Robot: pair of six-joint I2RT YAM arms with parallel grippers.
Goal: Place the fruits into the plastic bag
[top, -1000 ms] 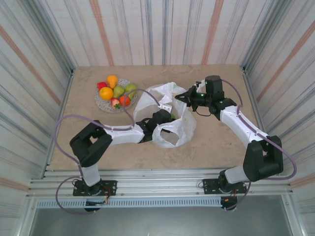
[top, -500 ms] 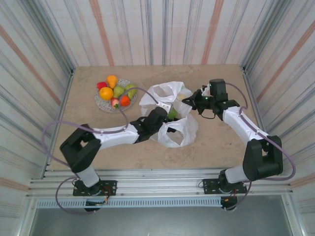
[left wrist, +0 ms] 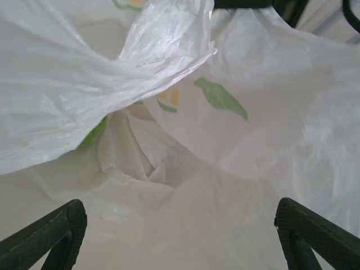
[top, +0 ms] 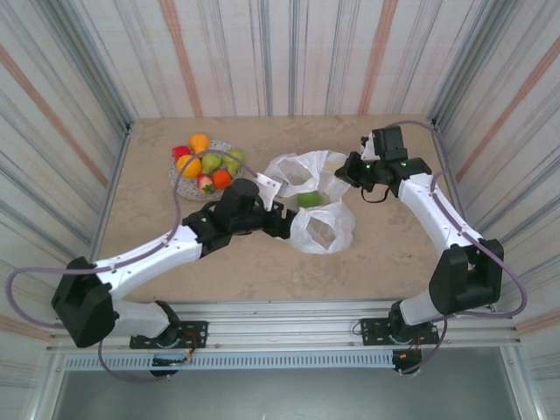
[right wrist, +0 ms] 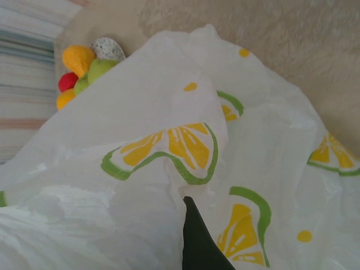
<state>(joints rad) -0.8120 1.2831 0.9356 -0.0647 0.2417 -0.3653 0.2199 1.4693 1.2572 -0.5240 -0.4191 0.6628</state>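
Evidently the right gripper (top: 348, 172) pinched the crinkly white citrus-printed plastic bag (top: 302, 166) open; at its mouth, the left gripper (left wrist: 179, 211) gaped empty.

Beige table (top: 394, 254): grey plate (top: 194, 194) far-left, plastic bag (top: 302, 166) centre.

Crinkly white bag (right wrist: 140, 185) printed with citrus slices, spread across most of the frame. Against it at bottom centre, one dark finger (right wrist: 197, 244). Top left, fruits (right wrist: 79, 59) beside speckled plate (right wrist: 108, 48); top right, beige table (right wrist: 281, 34).
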